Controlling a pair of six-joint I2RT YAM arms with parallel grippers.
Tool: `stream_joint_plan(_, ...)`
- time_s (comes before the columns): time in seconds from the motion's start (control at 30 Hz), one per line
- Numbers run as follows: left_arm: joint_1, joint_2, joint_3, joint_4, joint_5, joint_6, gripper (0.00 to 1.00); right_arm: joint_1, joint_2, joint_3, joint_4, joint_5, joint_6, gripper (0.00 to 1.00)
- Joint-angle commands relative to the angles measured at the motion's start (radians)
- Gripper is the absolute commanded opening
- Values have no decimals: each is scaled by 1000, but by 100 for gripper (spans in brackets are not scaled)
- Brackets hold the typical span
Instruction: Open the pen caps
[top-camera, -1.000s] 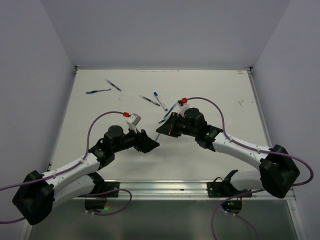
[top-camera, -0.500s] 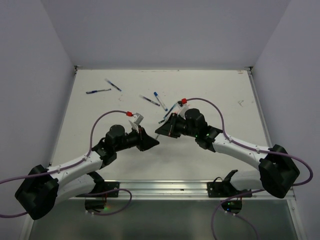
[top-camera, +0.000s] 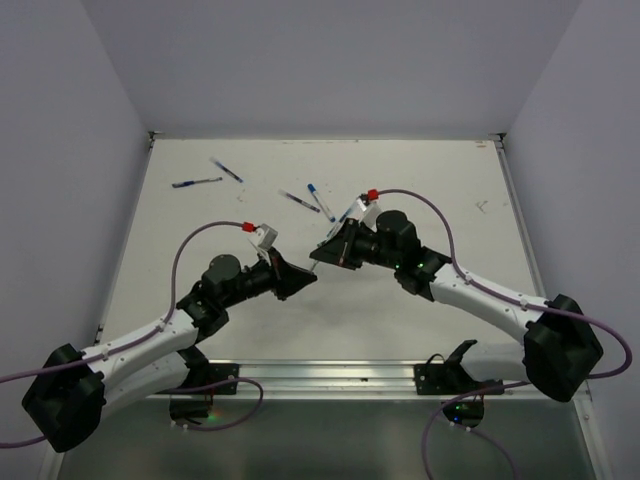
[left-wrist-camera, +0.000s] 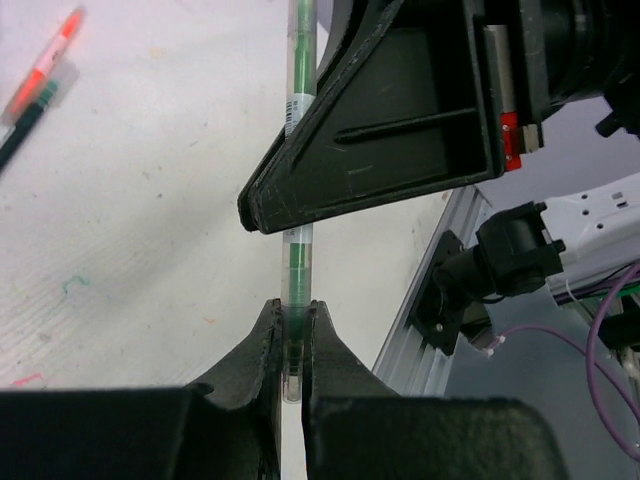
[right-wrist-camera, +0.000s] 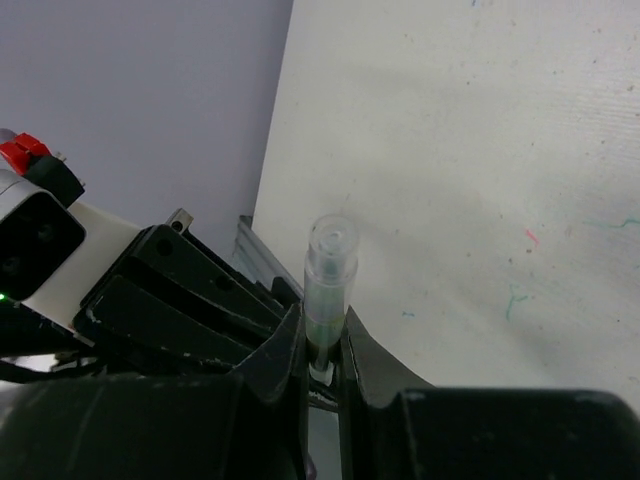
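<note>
Gripping one green pen (left-wrist-camera: 296, 250) at both ends, above mid-table.
Found left gripper (left-wrist-camera: 292, 312) closed on near end, right gripper (right-wrist-camera: 323, 322) clamped on barrel, hiding its middle; cannot tell the capped end. Observed blue pen caps (top-camera: 311, 187) on loose pens (top-camera: 196, 183), far side.

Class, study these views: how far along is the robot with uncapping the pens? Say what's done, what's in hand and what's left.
Done: no removed cap shows anywhere. In hand: one green pen bridges the arms. The left gripper has its fingers shut on one end and the right gripper is shut further along. The pen looks in one piece. Left: pulling it apart, then the loose pens lying beyond the arms.
</note>
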Motion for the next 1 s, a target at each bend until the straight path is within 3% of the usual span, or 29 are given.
stream_joint_plan(0.0,5,-41,-35,-60,-38,0,0,-177,4,80,-6,82,-33,0)
stream_joint_plan(0.17,7,-64,-46,-86,-45,-1,0,-353,56,109,50,-41,12,0)
stream_joint_plan(0.27,5,-69,-43,-95,-51,3,0,-360,67,151,11,-60,-17,0)
stream_joint_plan(0.37,7,-95,-24,-143,-126,-8,0,-364,59,189,-137,-31,-92,0)
stream_joint_plan(0.4,7,-114,-14,-172,-159,-19,0,-366,62,252,-318,-9,-185,0)
stream_joint_plan(0.5,7,-116,58,-464,-373,-76,0,-364,81,355,-688,196,-351,0)
stream_joint_plan(0.53,5,-110,83,-544,-513,-105,0,-367,85,369,-764,270,-373,0)
stream_joint_plan(0.6,7,-93,126,-706,-623,-224,0,-380,79,360,-875,409,-412,0)
stream_joint_plan(0.63,7,-92,132,-738,-684,-252,0,-389,76,351,-901,436,-422,0)
stream_joint_plan(0.8,7,-92,119,-833,-736,-344,0,-443,142,317,-1032,453,-545,0)
stream_joint_plan(0.97,7,-96,74,-842,-798,-373,0,-443,161,263,-1035,480,-554,0)
